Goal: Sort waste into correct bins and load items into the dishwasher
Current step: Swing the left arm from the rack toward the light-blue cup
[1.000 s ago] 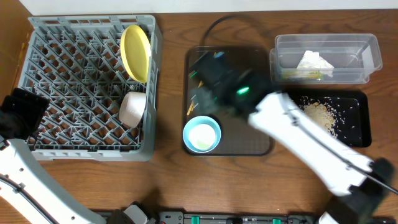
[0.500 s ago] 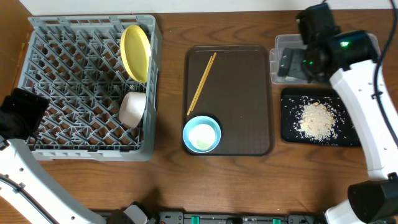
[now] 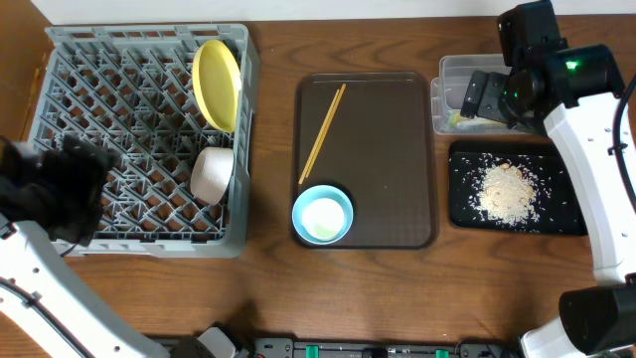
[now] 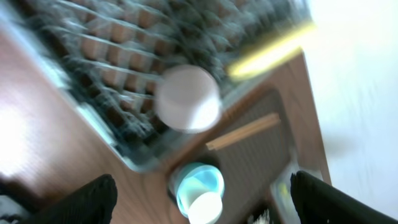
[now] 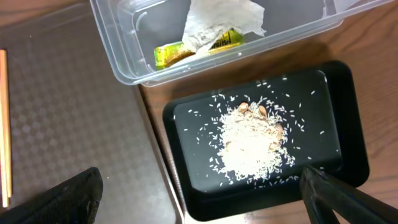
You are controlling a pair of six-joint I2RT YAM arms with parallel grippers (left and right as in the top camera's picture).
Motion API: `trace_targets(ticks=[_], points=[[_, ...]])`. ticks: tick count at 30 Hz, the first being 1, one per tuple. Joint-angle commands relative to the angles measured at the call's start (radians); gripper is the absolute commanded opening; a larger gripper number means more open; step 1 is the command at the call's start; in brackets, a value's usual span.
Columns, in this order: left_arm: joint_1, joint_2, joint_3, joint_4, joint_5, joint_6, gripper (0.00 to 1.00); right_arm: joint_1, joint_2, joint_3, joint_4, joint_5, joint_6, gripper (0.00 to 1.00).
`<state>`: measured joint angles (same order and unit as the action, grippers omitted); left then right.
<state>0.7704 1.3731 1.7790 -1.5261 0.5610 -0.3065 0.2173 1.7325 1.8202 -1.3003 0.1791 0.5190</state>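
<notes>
My right gripper (image 5: 202, 205) hangs open over the clear tub behind the black tray (image 5: 193, 186), which holds the rice scraps (image 5: 252, 140). Beside it, the clear tub (image 5: 124, 56) contains the green wrapper (image 5: 199, 50) and white paper (image 5: 217, 22). The grey dish rack (image 3: 139, 139) holds the yellow plate (image 3: 217, 82) on edge and the white bowl (image 3: 212, 174). My left gripper (image 3: 84, 174) is open above the rack's front left part, its view blurred. The light blue bowl (image 3: 322, 214) with the cream cup (image 4: 205, 210) inside and the chopsticks (image 3: 323, 129) lie on the brown tray (image 3: 388, 159).
The brown serving tray sits mid-table between the rack and the two bins. Bare wooden tabletop (image 3: 268, 288) shows along the front edge.
The right arm has swung from above the brown tray to the clear tub at the back right. The left arm has moved right, over the rack's front left part.
</notes>
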Motion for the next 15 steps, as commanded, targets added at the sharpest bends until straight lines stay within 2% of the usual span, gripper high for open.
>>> trace_targets(ticks=[1, 3, 6, 11, 12, 15], points=[[-0.117, 0.004, 0.005, -0.12, 0.269, 0.299, 0.9, -0.001, -0.01, 0.002, -0.001, 0.008, 0.007, 0.99], [-0.2, 0.003, 0.004, -0.163, 0.265, 0.344, 0.88, -0.001, -0.01, 0.002, -0.001, 0.008, 0.007, 0.99], [-0.36, -0.004, -0.01, -0.163, 0.247, 0.344, 0.8, -0.001, -0.01, 0.002, -0.001, 0.007, 0.008, 0.99], [-0.674, -0.002, -0.024, -0.111, 0.214, 0.336, 0.74, -0.001, -0.01, 0.002, -0.001, 0.008, 0.007, 0.99], [-0.712, -0.002, -0.027, -0.099, 0.193, 0.323, 0.74, -0.001, -0.01, 0.002, -0.001, 0.007, 0.007, 0.99], [-0.87, -0.001, -0.053, -0.045, 0.01, 0.16, 0.73, -0.001, -0.01, 0.002, -0.001, 0.007, 0.007, 0.99]])
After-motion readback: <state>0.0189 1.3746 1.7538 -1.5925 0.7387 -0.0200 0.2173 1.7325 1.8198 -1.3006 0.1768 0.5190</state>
